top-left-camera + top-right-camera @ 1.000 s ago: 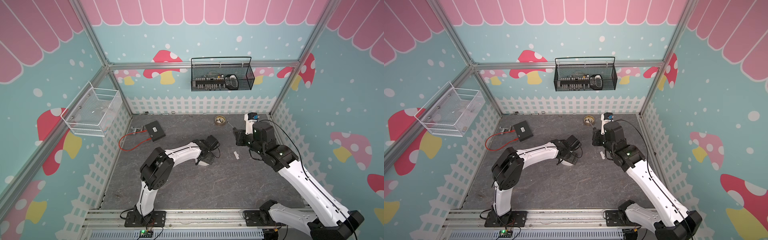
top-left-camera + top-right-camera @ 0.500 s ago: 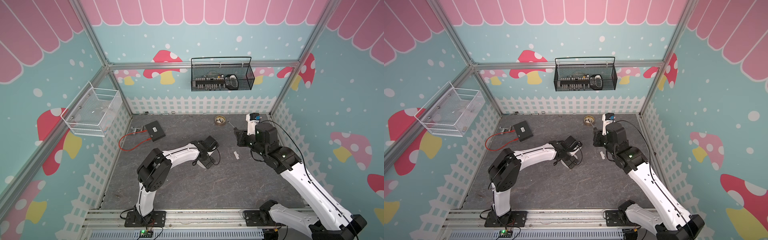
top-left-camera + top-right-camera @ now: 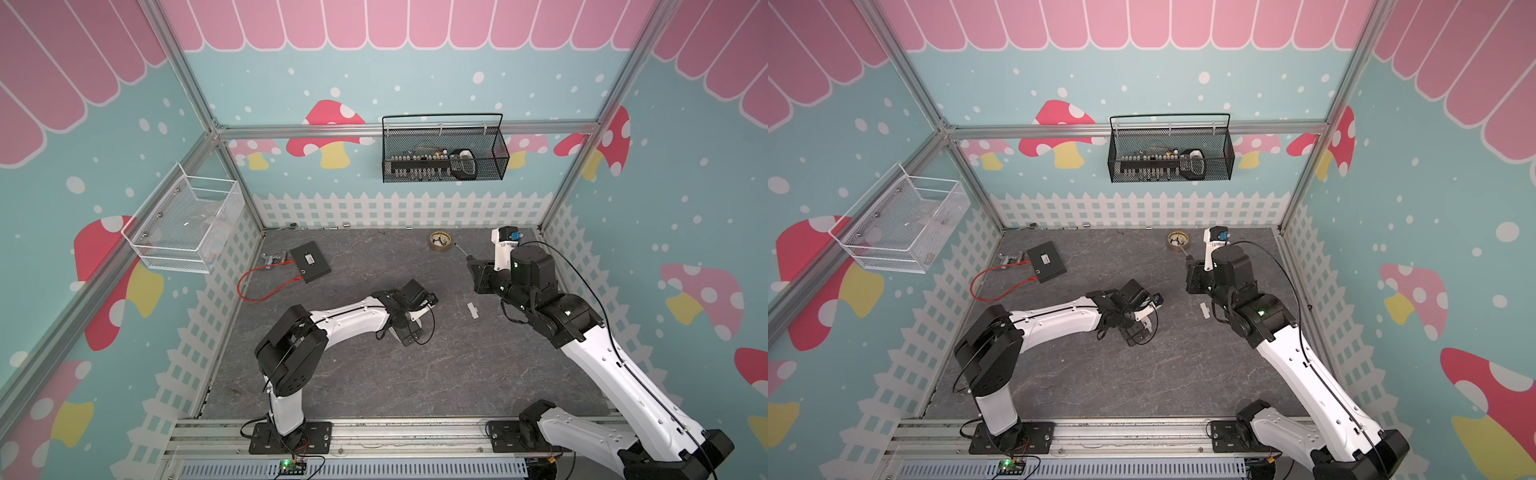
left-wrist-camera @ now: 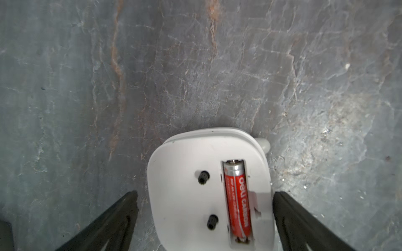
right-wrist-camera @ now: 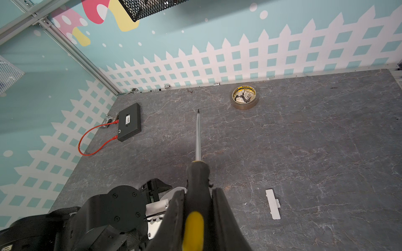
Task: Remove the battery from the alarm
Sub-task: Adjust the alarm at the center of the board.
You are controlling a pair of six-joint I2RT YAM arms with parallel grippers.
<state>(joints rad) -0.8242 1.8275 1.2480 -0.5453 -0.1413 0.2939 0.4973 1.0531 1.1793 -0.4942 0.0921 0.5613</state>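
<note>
The alarm (image 4: 195, 180) lies face down on the grey table, its white back up. The red battery (image 4: 238, 200) sits in the uncovered recess of that back. My left gripper (image 4: 204, 195) is open and straddles the alarm. One finger (image 4: 289, 208) is at the alarm's edge beside the battery, and the other finger (image 4: 121, 208) stands clear of it. In both top views the left gripper (image 3: 405, 332) (image 3: 1138, 332) hides the alarm. My right gripper (image 5: 196, 191) (image 3: 478, 276) is shut on the screwdriver (image 5: 198, 134), held off the table at the back right with its tip toward the back wall.
A small white cover plate (image 3: 473, 310) (image 5: 273, 203) lies between the arms. A roll of tape (image 3: 440, 241) sits near the back fence. A black box (image 3: 310, 262) with a red cable lies at the back left. Wire baskets (image 3: 444, 153) (image 3: 187, 224) hang on the walls.
The left gripper has shifted a little toward the front of the table over the alarm. The right arm has edged slightly to the right, still holding the screwdriver.
</note>
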